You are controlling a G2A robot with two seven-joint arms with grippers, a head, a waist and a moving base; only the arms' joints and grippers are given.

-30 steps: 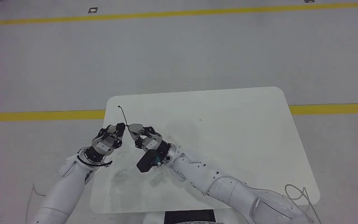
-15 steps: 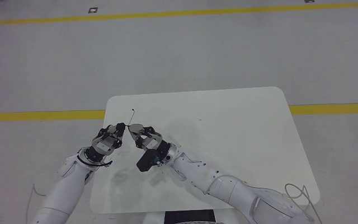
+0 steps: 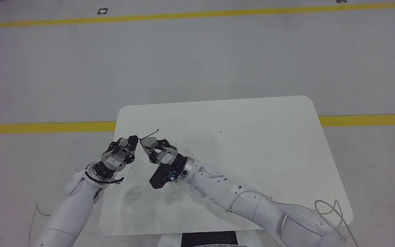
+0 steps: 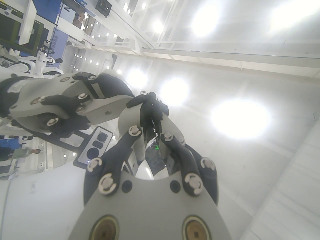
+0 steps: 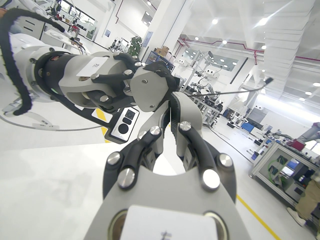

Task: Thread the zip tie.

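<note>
Zip tie point(image 5: 225, 92): thin, black, slightly bowed, small head.

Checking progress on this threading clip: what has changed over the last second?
The free end of the zip tie swung round, from slanting away toward the far left to pointing right, over the right tool. Nothing was taken hold of or let go: the right tool stays shut on the zip tie. The left tool stays shut, tip to tip with the right one, and the left arm holds its place while the right one sinks a little.
</note>
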